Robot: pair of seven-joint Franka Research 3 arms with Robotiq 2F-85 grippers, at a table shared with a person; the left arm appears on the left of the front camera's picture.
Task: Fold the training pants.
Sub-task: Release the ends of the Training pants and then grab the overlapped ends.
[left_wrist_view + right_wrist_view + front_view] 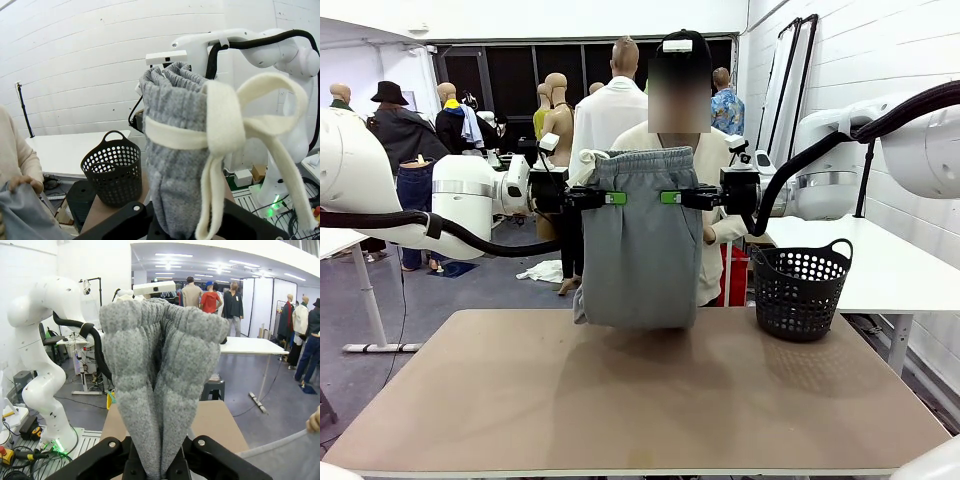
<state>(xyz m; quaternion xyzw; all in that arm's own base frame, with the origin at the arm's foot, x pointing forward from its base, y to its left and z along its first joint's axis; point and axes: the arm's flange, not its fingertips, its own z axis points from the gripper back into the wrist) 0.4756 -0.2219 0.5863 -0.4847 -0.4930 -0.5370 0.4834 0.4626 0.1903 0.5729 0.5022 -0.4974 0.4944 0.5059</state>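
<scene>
Grey training pants [638, 255] held aloft, pincers [614, 198] [670, 197] seemingly level.

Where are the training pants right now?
In the front view the training pants hang mid-picture over the table, held near the waistband by the left end effector and right end effector; the basket stands to their right.

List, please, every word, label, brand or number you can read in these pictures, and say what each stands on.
No readable text in any view.
The pants are plain grey, with no logo or tag showing.
The basket bears no label.
The table shows no print.
Anything printed in the background is too small to read.
</scene>
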